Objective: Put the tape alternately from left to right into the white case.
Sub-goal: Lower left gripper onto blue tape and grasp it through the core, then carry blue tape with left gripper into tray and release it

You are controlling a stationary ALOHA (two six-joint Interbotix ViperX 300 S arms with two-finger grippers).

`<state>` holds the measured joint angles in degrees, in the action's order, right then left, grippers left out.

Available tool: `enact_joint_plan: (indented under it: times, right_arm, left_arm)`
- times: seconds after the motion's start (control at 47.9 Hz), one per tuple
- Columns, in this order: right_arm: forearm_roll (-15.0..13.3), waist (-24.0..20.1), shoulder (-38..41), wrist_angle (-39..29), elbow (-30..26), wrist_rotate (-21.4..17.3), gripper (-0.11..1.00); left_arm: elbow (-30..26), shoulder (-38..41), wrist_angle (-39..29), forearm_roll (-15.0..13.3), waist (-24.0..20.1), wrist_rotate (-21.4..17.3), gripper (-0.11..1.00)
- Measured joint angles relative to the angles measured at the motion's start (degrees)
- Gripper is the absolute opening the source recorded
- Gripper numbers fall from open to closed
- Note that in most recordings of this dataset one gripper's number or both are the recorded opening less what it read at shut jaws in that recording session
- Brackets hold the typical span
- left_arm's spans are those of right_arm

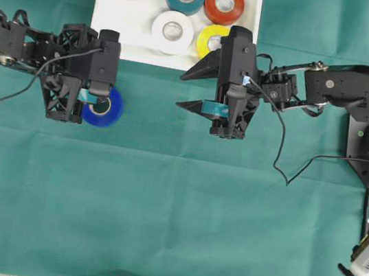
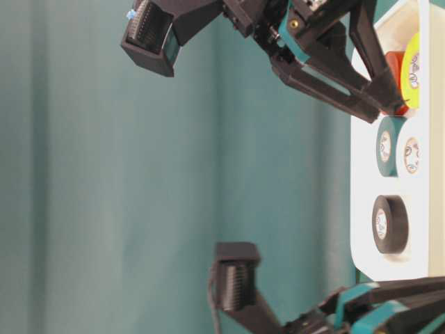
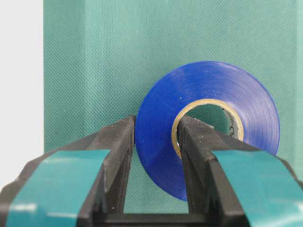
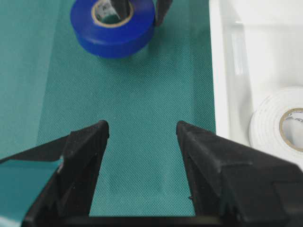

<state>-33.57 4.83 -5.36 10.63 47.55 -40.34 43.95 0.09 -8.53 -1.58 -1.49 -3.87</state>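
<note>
Your light is bright, even, soft-shadowed. The shallow white plastic tray [image 1: 106, 33] glares, nearly blown out. In your table-level view, the near black gripper bodies blur. The glossy blue tape roll [image 3: 208, 123] carries faint sheen.

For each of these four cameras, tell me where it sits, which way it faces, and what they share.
Overhead: above, facing straight down on the green cloth; both arms, shallow white plastic case holding five rolls.
Table-level: low, looking across the cloth; both arms' grippers, case's rim.
Left wrist: behind the left gripper, shut on the blue tape roll, one finger through its core.
Right wrist: behind the open right gripper, over bare cloth beside the case.
Shared: both wrist views show the blue roll; overhead does too.
</note>
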Motion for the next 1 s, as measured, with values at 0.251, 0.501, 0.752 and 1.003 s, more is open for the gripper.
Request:
enact_joint_plan:
  times: [0.251,0.501,0.752,1.003]
  right_arm:
    - [0.0,0.0,0.0,0.1,0.2,0.0,0.69]
    - [0.0,0.0,0.0,0.1,0.3,0.0,0.69]
    - [0.0,0.0,0.0,0.0,0.3,0.0,0.69]
    - [0.0,0.0,0.0,0.1,0.3,0.0,0.69]
  left_arm:
    - [0.0,-4.2,-1.8,0.1,0.0,0.0,-0.02]
    - [0.0,-7.0,-2.9,0.1,0.1,-0.8,-0.02]
    - [-0.5,-7.3,-1.9,0.2,-1.1,-6.9,-0.02]
    - [-1.3,-5.2,1.8,0.2,-5.4,-14.2,-0.02]
